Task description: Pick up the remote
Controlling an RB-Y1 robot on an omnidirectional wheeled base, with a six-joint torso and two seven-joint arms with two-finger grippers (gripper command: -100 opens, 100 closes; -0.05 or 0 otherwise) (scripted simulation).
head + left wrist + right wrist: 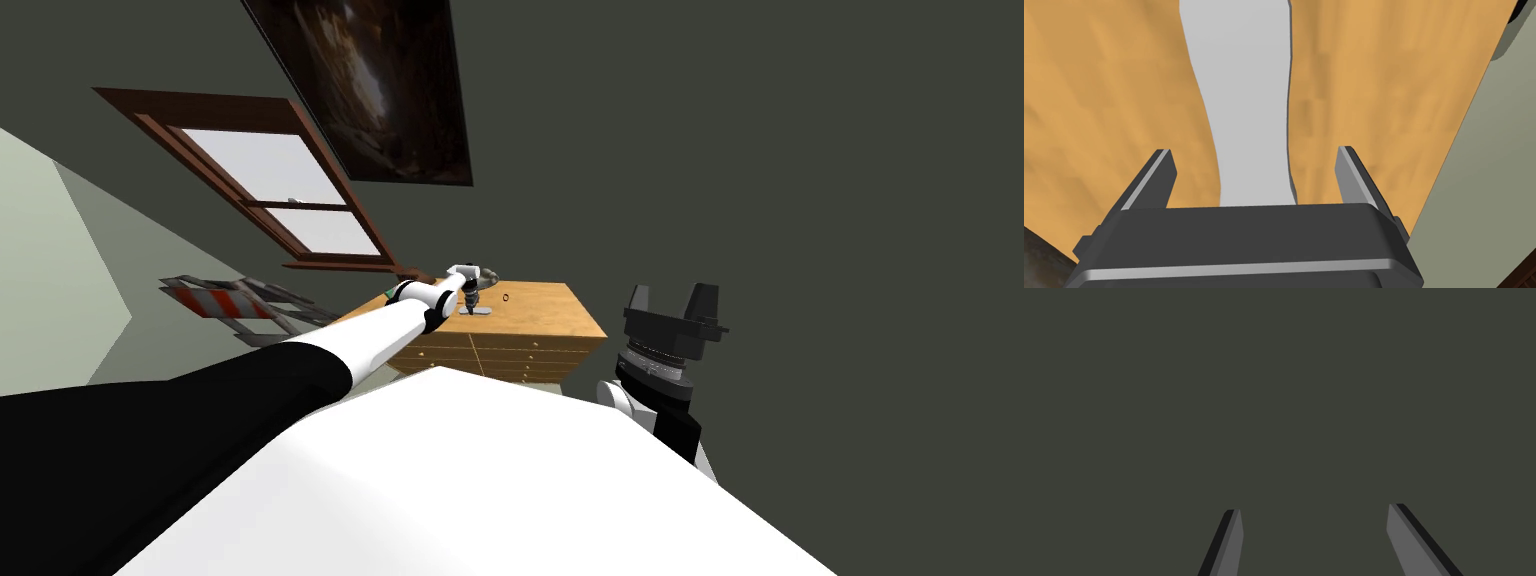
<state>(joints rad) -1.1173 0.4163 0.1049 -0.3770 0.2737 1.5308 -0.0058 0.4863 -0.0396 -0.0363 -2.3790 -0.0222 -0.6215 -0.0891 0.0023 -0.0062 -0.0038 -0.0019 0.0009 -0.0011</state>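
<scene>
Left hand [1254, 151] open, straddling the light grey remote [1244, 90] lying flat on the wooden tabletop [1099, 100]; approach looks done. Closing and lifting both pending. Right hand [671, 300] open, idle at right.

Lt grey remote [1244, 100], tan wood-grain dresser top [1099, 100].

Counts: 2 grippers, i.e. left gripper [1254, 150] lower centre of left wrist view, right gripper [671, 292] right of centre in head view; 2 fingers [1229, 543] each, 4 total. 1 remote [1244, 100], light grey. 1 wooden drawer chest [560, 320] mid-frame, w/ 1 small dark ring [506, 297] on top. 1 window [270, 190] upper left. 1 dark picture [380, 80] top centre. 1 red-white striped obj [225, 300] far left.
</scene>
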